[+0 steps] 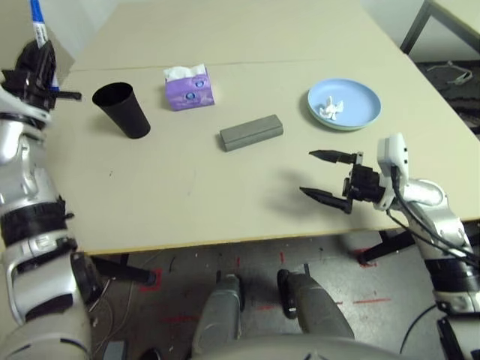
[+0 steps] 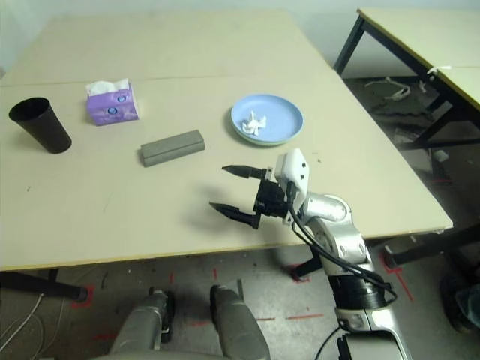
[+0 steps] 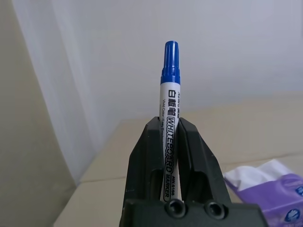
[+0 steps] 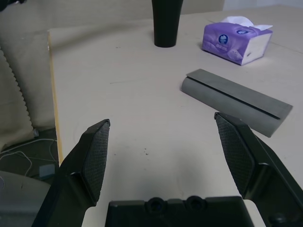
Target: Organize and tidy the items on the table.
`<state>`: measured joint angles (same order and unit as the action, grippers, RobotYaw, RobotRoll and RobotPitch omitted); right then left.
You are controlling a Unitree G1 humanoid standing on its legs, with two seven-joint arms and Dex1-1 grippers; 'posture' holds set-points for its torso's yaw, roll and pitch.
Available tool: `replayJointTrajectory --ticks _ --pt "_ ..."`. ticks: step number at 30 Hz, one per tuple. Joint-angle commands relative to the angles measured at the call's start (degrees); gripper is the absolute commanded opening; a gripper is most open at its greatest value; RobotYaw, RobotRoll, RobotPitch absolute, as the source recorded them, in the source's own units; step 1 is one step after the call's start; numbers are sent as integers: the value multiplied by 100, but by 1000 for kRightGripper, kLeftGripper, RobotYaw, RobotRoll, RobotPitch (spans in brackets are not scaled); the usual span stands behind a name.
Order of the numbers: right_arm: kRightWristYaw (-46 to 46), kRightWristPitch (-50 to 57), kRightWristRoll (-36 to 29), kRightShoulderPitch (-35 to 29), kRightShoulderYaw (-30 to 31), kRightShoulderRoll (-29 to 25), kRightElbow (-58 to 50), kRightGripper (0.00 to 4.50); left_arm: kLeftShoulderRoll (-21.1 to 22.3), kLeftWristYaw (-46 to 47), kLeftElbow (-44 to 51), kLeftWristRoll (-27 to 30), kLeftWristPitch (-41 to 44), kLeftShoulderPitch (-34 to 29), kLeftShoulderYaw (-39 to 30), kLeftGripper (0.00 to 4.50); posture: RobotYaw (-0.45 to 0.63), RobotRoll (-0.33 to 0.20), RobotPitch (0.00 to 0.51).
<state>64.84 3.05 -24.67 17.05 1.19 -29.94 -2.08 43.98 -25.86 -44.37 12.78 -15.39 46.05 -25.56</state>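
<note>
We're on the marker now, our left pincer (image 3: pixel 170 156) gripping the blue-capped marker (image 3: pixel 170 104) above the worktop (image 1: pixel 172 217), right pincer (image 1: pixel 327 178) spread wide, and next we'd want it lined up over the black cup (image 1: pixel 122 110)!

And here's the left gripper (image 3: pixel 170 124), shut firmly on a white marker (image 3: pixel 170 142) — upright, blue cap at the top, "WHITEBOARD MARKER" printed down its barrel! Behind it, the beige table (image 3: pixel 106 198) — and there, the purple tissue box (image 3: pixel 279 201), white tissue (image 3: pixel 258 174) poking out, partly in view.
</note>
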Motion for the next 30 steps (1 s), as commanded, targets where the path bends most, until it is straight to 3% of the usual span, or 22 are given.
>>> replayJointTrajectory --ticks 1,11,30 --pt "-39 2 -4 -151 9 -34 -194 4500 122 -46 -885 -199 -337 343 197 298 -123 0 204" --pt "-81 51 -33 -240 -8 -97 -316 4500 219 64 -2127 -436 -764 836 469 298 -131 0 214" --pt "-4 140 -113 -338 -30 -246 -408 4500 104 -27 -2121 -309 -896 584 449 298 -132 0 240"
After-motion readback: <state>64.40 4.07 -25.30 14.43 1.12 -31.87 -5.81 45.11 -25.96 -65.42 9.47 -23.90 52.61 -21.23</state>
